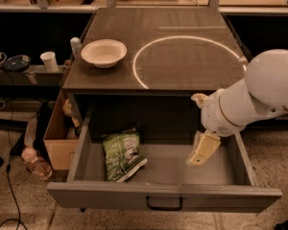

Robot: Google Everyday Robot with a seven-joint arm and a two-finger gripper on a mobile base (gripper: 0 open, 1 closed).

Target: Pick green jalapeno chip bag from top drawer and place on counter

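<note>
The green jalapeno chip bag (122, 155) lies flat in the left part of the open top drawer (163, 195), its white edge toward the front. The drawer is grey with a small black handle at the centre of its front. My gripper (201, 150) hangs down into the right part of the drawer, well to the right of the bag and not touching it. The counter (158, 42) above is dark grey-brown with a glowing white circle (182, 61) on it.
A white bowl (103, 52) sits on the counter's left side. A tan cardboard box (57, 138) with a bottle in it stands left of the drawer. A white cup (49, 61) sits on a low shelf at the left. Cables lie on the floor.
</note>
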